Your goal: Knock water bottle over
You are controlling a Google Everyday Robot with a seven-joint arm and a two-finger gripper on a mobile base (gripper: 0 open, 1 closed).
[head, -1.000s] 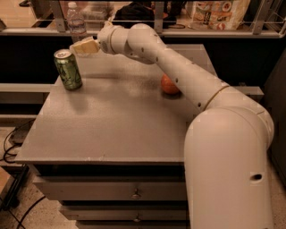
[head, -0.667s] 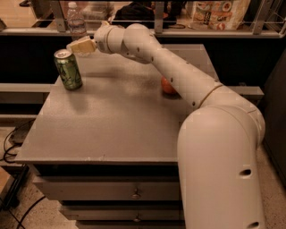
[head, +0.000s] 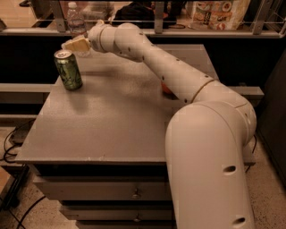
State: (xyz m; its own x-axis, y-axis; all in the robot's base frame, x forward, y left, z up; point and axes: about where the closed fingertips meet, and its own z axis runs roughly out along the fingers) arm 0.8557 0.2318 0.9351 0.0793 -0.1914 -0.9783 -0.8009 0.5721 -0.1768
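Observation:
The water bottle (head: 76, 21) is clear plastic with a white cap. It stands upright at the table's far left corner. My gripper (head: 74, 44) is at the end of the white arm that reaches across the table from the right. It is just in front of the bottle's lower part and hides part of it. I cannot tell whether it touches the bottle. A green soda can (head: 68, 69) stands upright just below and in front of the gripper, apart from it.
The grey table (head: 111, 120) has drawers below its front edge. An orange object (head: 166, 89) peeks out behind the arm at mid right. A railing and shelf with packages (head: 219, 11) run behind the table. Cables (head: 11, 143) lie on the floor at left.
My gripper has moved a little to the left, closer in front of the bottle. The bottle and the can still stand upright in the same places.

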